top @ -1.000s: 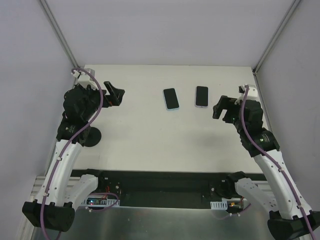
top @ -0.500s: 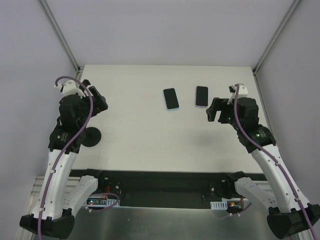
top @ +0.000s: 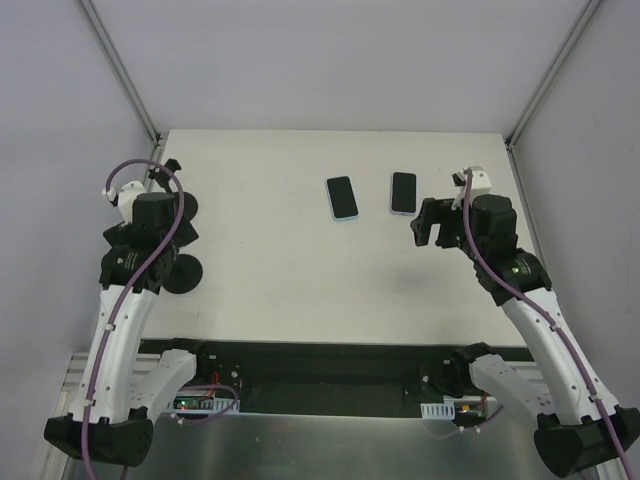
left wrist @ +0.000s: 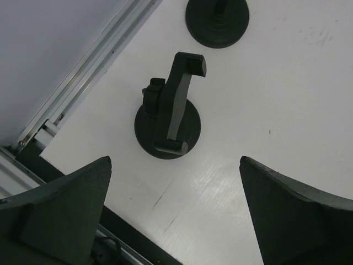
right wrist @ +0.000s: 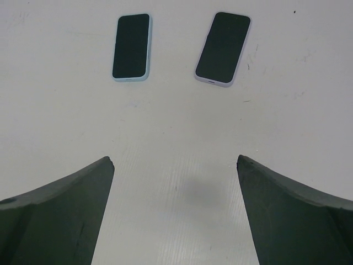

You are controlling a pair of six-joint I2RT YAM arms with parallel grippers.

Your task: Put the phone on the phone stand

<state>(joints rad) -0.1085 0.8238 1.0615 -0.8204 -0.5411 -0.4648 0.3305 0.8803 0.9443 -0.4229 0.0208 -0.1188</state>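
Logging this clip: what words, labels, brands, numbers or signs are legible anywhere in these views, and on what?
No legible text in any view.
On the light-blue-cased phone: dark screen, no marking.
On the lilac-cased phone: dark screen, no marking.
On the central phone stand and the second phone stand: plain black, nothing printed.
On the circuit board by the arm bases: too small to read.

Illumination is even and diffuse, from overhead. The table (top: 300, 260) reads bright off-white in all three views, not clipped. Shadows are soft: a faint grey smudge lies on the table between the fingers (right wrist: 55, 215) of the right end effector (right wrist: 175, 159), and there is barely any beside the phone stand (left wrist: 175, 105). No glare; the screens of the two phones (right wrist: 131, 46) stay flat black. In the wrist views the table is in focus, while the fingers there and on the left end effector (left wrist: 175, 158) are dark, featureless and soft-edged. The top view is sharp; the frame posts (top: 118, 70) splay outward, a mild wide-angle distortion.
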